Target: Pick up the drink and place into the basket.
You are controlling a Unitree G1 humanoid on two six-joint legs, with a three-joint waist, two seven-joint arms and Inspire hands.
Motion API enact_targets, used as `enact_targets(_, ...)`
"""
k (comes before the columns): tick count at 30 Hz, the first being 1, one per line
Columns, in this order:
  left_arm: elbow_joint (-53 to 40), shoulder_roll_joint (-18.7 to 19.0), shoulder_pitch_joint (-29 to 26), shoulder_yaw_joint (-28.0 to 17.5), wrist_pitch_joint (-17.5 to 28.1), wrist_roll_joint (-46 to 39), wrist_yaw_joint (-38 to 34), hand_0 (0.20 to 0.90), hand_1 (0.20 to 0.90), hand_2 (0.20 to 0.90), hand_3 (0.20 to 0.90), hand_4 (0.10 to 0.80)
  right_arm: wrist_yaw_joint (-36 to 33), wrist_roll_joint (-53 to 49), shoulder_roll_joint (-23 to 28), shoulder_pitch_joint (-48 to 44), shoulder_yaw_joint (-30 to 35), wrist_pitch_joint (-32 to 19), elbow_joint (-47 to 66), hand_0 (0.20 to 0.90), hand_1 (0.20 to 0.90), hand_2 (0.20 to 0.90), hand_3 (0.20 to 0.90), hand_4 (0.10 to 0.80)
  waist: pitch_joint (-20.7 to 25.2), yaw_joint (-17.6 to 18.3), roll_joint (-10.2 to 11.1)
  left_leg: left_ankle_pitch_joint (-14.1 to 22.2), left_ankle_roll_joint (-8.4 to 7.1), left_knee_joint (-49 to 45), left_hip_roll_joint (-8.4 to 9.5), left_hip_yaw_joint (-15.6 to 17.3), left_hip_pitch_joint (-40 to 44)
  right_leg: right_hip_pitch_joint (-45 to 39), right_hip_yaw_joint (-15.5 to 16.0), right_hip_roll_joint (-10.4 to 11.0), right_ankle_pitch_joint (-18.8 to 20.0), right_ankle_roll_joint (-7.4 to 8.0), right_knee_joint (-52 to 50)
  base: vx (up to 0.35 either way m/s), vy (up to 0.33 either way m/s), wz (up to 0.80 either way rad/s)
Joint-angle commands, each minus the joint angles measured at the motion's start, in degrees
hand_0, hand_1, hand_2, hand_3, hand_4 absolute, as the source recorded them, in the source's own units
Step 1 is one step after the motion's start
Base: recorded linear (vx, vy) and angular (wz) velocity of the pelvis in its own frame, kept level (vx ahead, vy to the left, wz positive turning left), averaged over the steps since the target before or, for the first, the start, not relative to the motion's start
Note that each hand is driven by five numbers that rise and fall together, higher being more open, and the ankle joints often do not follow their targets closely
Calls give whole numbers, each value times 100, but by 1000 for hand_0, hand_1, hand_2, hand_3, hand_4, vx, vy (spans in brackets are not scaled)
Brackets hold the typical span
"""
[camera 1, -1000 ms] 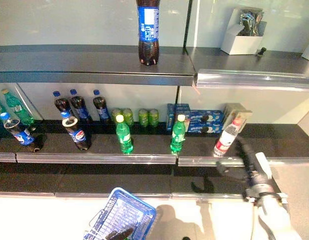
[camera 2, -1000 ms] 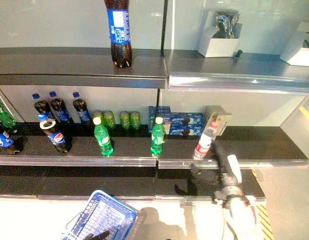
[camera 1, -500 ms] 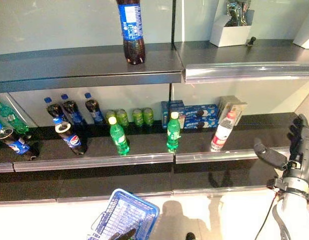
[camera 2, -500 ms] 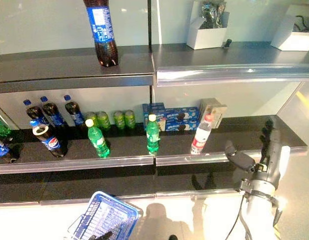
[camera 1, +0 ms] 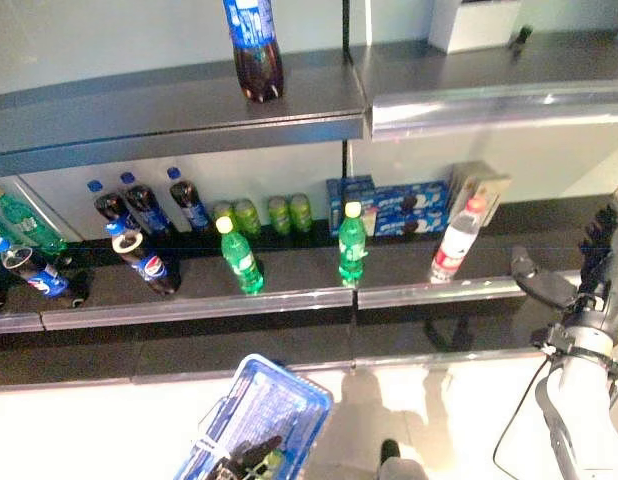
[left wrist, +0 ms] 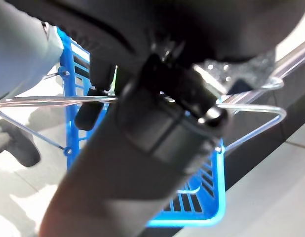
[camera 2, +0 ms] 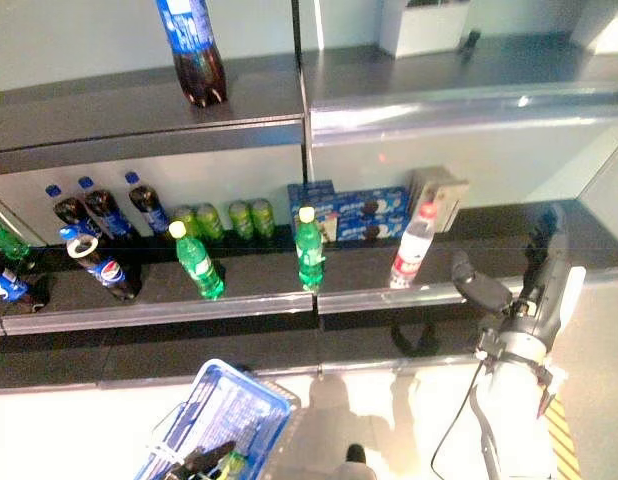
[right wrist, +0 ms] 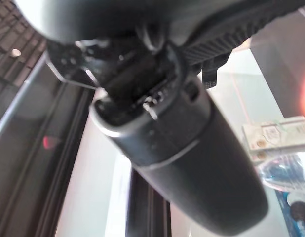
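Observation:
A clear drink bottle (camera 1: 455,243) with a red cap and red label stands upright near the front of the middle shelf (camera 1: 429,292). My right hand (camera 1: 592,282) hovers to its right, level with the shelf edge. It is open, with straight fingers and the thumb pointing toward the bottle, a clear gap away. Low in the eye views hangs a blue wire basket (camera 1: 261,412). My left hand (camera 1: 243,461) is shut on the basket's handle (left wrist: 251,109), which the left wrist view shows as thin metal wire beside the thumb.
Two green bottles (camera 1: 238,258) (camera 1: 351,247) stand left of the drink. Several cola bottles (camera 1: 147,264) fill the shelf's left end, one leaning. Green cans (camera 1: 279,213), blue boxes (camera 1: 389,208) and a carton (camera 1: 479,188) line the back. A large cola bottle (camera 1: 252,50) stands on the top shelf.
My right hand has pulled back from the red-capped bottle and moved right, still wide open. The camera has tilted down, so more of the basket shows. The bottle has stayed put.

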State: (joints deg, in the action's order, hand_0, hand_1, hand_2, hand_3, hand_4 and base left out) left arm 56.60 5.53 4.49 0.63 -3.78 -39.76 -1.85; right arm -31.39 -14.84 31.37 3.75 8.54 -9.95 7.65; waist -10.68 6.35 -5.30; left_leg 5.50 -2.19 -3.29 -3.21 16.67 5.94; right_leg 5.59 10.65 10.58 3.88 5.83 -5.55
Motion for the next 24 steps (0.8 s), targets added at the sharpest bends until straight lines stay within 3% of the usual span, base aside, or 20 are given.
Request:
enact_targets(1,-235,583,384,168,-23,-182,-62,300,300,300,200,100,-187,-478,402,-807,65,-383,193,900,900,900,900,800,-61,-121,23,64,23,-801,-60,130,-557,11,-10,-207,-919,-288,-746,-148,28,-1)
enact_targets(8,-581,610,-221,467,49,-720,-142,300,300,300,200,100,-590,-481,458,-2215,-319,-297,-270,900,900,900,900,800,-852,-81,-182,-92,17,-1213,-99,21,-1312,765,-135,-161,-924,-367,-1149,-191,2,-3)
enact_targets(17,-993,634,-708,661,19,-1066,-469,300,300,300,200,100,-650,-555,577,-3326,-625,-115,-710,900,900,900,900,800,-1411,-158,-207,-216,-38,-1501,-228,-27,-1939,1270,-146,-216,-894,-438,-1350,-105,-47,-1)
enact_targets(18,-971,646,-731,713,82,-1104,-466,300,300,300,200,100,-708,-550,578,-3382,-673,-121,-718,900,900,900,900,800,-1444,-170,-195,-214,-43,-1529,-234,-37,-1988,1298,-138,-220,-901,-448,-1365,-81,-102,-1)
enact_targets(21,-323,524,-680,942,928,-1036,-108,300,300,300,200,100,-839,-639,548,-3514,-789,-376,-925,900,900,900,900,800,-1571,-263,-50,-237,-76,-1693,-275,-146,-2193,1372,-59,-248,-899,-472,-1411,-69,-159,-4)
enact_targets(24,-280,513,-687,1057,1142,-997,-182,300,300,300,200,100,-874,-551,407,-3597,-810,-476,-1001,900,900,900,900,800,-1665,-341,50,-285,-109,-1770,-312,-208,-2263,1330,31,-285,-871,-480,-1380,-10,-169,10)
